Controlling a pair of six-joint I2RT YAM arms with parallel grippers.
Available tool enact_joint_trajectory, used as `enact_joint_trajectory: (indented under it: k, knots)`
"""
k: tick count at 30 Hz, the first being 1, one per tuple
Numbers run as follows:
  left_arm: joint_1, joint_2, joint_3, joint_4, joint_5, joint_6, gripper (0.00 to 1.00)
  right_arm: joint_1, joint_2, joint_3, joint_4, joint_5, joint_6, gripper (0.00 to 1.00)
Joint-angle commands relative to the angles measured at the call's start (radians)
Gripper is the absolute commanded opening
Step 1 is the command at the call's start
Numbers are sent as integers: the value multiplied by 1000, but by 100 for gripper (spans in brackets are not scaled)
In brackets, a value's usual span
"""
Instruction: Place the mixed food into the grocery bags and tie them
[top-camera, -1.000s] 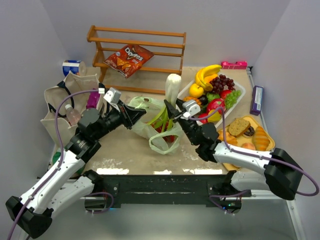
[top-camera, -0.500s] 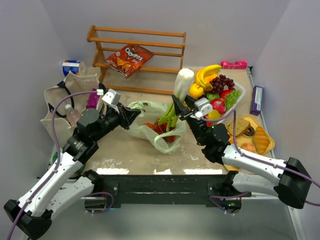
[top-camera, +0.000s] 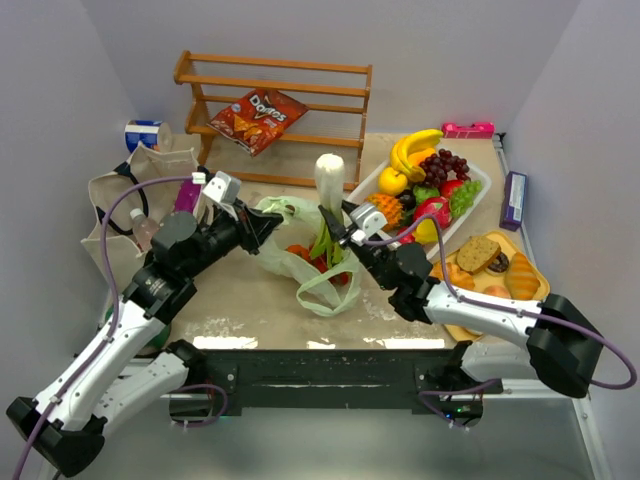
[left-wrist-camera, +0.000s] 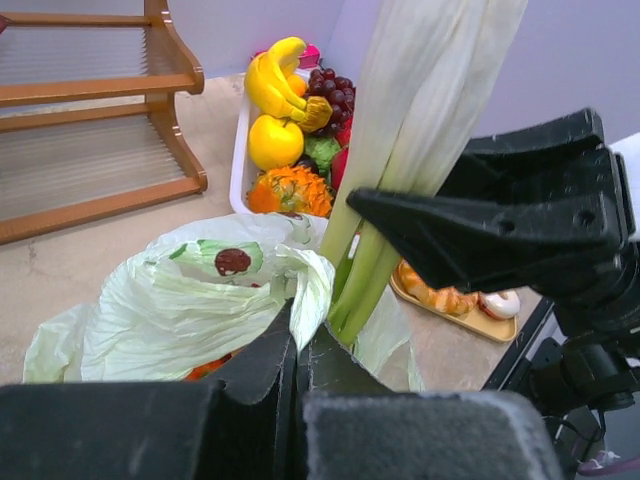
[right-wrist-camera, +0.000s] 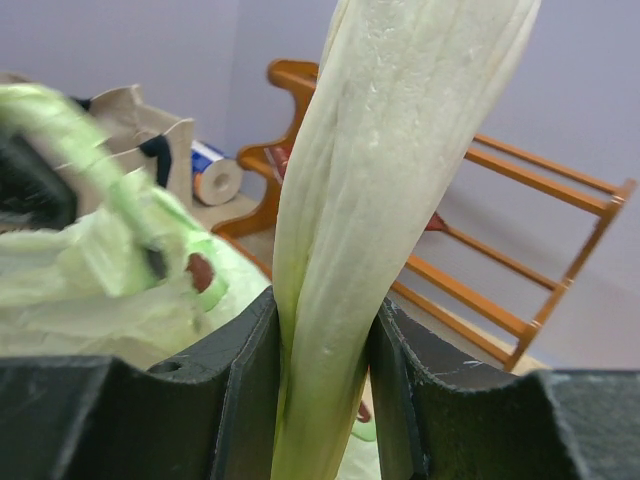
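The pale green plastic grocery bag (top-camera: 290, 262) lies mid-table with red and orange food (top-camera: 299, 252) inside. My left gripper (top-camera: 268, 228) is shut on the bag's rim (left-wrist-camera: 305, 290) and holds the mouth up. My right gripper (top-camera: 337, 226) is shut on a long leek (top-camera: 327, 178), white at the top and green below. The leek (right-wrist-camera: 380, 190) stands almost upright and its green end (left-wrist-camera: 360, 285) dips into the bag's mouth. The beige tote (top-camera: 118, 205) stands at the far left, holding a water bottle (top-camera: 145, 230) and a purple packet (top-camera: 185, 199).
A white tray of toy fruit (top-camera: 476, 178) sits back right, with a yellow tray of bread (top-camera: 542, 283) nearer. A wooden rack (top-camera: 275, 100) at the back holds a red Doritos packet (top-camera: 258, 115). A purple box (top-camera: 514, 199) lies by the right wall.
My right gripper swung the leek right, then back left over the bag's mouth, where it now stands more upright. The left gripper has kept its hold on the rim.
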Motion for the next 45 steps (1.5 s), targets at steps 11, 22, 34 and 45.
enact_joint_trajectory:
  k: [11, 22, 34, 45]
  knots:
    - [99, 120, 73, 191, 94, -116, 0, 58, 72, -1, -55, -197, -59, 0]
    - [111, 137, 124, 203, 120, 15, 0, 63, 143, 126, -463, -238, -30, 0]
    - [111, 45, 35, 252, 152, 147, 0, 60, 218, 326, -804, -140, 80, 9]
    - [111, 59, 5, 199, 70, 172, 0, 58, 17, 369, -890, -182, 183, 91]
